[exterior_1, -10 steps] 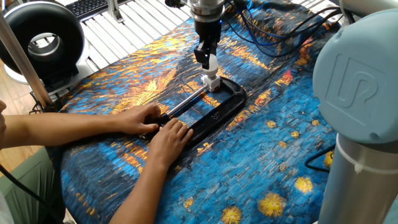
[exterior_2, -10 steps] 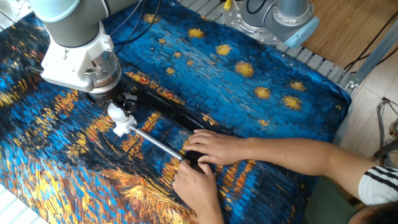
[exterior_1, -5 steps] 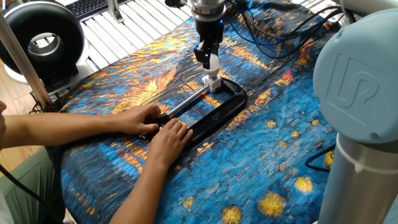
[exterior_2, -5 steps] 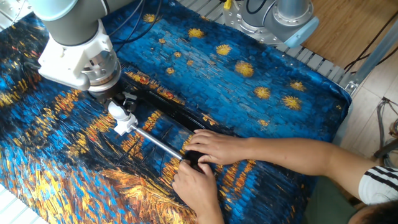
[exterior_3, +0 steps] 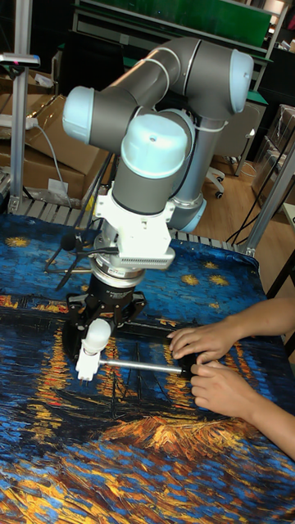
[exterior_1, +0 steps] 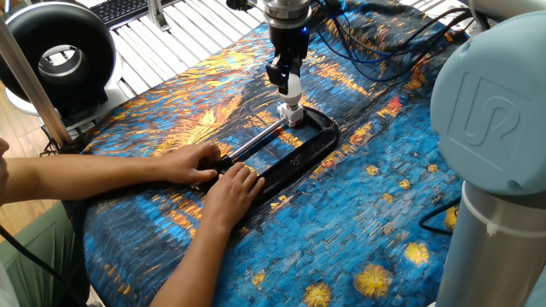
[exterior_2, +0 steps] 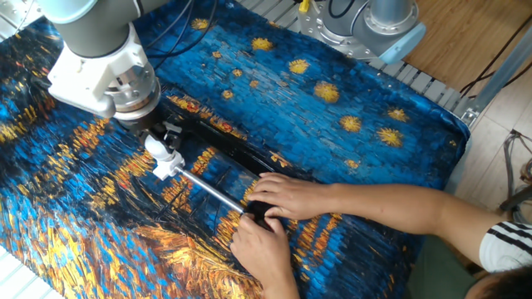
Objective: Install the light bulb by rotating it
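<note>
Because a person's two hands [exterior_1: 213,175] pin the black C-clamp [exterior_1: 290,149] to the starry-patterned cloth surface [exterior_1: 358,213], its small white socket block [exterior_1: 292,115] stays upright under the small matte white globe bulb [exterior_1: 293,86], which the gripper [exterior_1: 286,78] jaws pinch for turning.

One fixed view looks down from behind the robot base, over the patterned cloth [exterior_1: 367,205] toward the person's hands [exterior_1: 213,175]. The other fixed view looks down from the opposite side. The tall fixed view stands low and near, facing the arm (all three share the black clamp [exterior_3: 152,332]).
</note>
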Robot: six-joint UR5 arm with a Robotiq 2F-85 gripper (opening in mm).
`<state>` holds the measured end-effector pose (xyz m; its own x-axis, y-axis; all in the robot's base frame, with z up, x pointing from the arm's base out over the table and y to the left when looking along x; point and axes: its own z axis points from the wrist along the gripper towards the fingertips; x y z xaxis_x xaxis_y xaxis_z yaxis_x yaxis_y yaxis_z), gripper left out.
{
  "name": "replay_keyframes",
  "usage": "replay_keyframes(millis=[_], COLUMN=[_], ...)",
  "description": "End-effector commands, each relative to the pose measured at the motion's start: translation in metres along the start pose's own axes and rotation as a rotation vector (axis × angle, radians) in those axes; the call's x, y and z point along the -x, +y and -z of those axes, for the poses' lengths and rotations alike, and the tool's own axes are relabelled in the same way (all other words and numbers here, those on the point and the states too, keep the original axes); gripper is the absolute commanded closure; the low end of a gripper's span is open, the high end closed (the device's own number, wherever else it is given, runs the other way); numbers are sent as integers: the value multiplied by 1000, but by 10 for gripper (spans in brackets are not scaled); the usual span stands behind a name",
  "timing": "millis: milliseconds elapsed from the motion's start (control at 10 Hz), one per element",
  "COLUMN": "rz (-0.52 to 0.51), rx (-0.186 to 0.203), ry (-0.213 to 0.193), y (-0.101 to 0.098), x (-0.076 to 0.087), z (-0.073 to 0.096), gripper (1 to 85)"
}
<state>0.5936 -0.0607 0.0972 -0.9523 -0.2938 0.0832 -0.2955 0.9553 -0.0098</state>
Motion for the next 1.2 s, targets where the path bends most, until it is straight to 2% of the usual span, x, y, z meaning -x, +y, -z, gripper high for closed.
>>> replay_keyframes(millis=[0,500,800,1100], rz=[-24,-89,-91,-102], rx=[27,13,34,38], ry=[6,21,11,10], y=[0,5,2,1], x=[-6,-9,-12,-14], z=[-1,5,4,5], gripper=[773,793,787,783])
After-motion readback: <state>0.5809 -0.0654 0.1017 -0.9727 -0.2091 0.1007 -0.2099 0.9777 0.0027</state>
